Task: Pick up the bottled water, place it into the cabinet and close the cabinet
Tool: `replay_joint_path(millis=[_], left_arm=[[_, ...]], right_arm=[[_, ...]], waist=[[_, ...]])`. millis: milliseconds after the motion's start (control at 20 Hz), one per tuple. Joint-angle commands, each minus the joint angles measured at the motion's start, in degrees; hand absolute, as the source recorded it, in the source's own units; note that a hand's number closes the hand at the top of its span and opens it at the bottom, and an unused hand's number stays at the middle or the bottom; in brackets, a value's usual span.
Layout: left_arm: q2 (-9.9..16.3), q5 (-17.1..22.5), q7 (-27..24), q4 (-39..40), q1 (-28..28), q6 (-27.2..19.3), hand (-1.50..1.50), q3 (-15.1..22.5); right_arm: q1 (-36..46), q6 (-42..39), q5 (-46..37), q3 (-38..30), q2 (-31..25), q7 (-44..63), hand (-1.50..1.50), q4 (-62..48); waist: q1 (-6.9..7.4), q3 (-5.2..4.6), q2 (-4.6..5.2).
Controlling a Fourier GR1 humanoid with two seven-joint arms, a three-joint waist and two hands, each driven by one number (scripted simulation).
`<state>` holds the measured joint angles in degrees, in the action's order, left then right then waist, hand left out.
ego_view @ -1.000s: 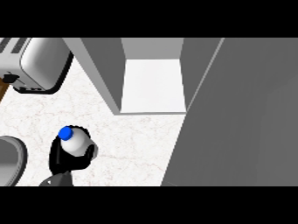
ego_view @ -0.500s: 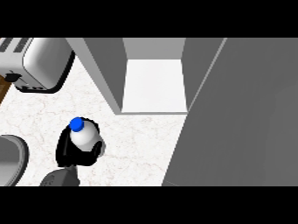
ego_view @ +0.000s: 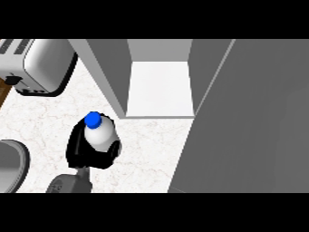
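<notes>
Black fingers curl round the bottled water, and that hand comes in on a grey forearm from the lower edge. Which hand is it? Seen left of centre, I'd judge the left hand, though only one shows. The bottle stands upright in the grasp, blue cap up, over the white marble table, well placed, I'd say, to go in standing. At the lower left edge sits a rounded metal vessel. Just beyond the bottle the cabinet stands open, its pale shelf bare and facing us, with its door swung out wide on the right to leave the way in. Far left, a toaster sits well apart.
</notes>
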<state>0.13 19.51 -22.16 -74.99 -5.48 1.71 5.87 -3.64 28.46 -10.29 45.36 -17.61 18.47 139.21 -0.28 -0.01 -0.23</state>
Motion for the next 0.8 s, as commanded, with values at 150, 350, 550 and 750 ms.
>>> replay_joint_path(millis=[150,350,550,750], left_arm=[[-0.13,-0.82,6.31,-5.69,-5.79,-7.97,1.5,2.9],[-0.13,-0.81,11.02,-6.49,-10.09,-14.07,1.5,6.88],[-0.13,-2.51,13.32,-8.13,-12.66,-18.46,1.5,8.7],[-0.13,-0.37,11.07,-2.54,-21.25,-22.71,1.5,8.16]], right_arm=[[-2.23,0.92,-6.11,2.48,-0.16,1.54,-1.5,4.58],[-2.47,-0.77,-2.71,0.4,-2.05,0.77,-1.5,6.2],[-4.44,1.4,-7.77,5.34,-1.45,1.01,-1.5,7.09],[-5.02,0.17,-4.42,2.47,-3.81,0.21,-1.5,7.74]], waist=[[-0.17,0.0,0.08],[-0.28,0.01,0.12],[-0.37,-0.01,-0.01],[-0.65,0.0,0.09]])
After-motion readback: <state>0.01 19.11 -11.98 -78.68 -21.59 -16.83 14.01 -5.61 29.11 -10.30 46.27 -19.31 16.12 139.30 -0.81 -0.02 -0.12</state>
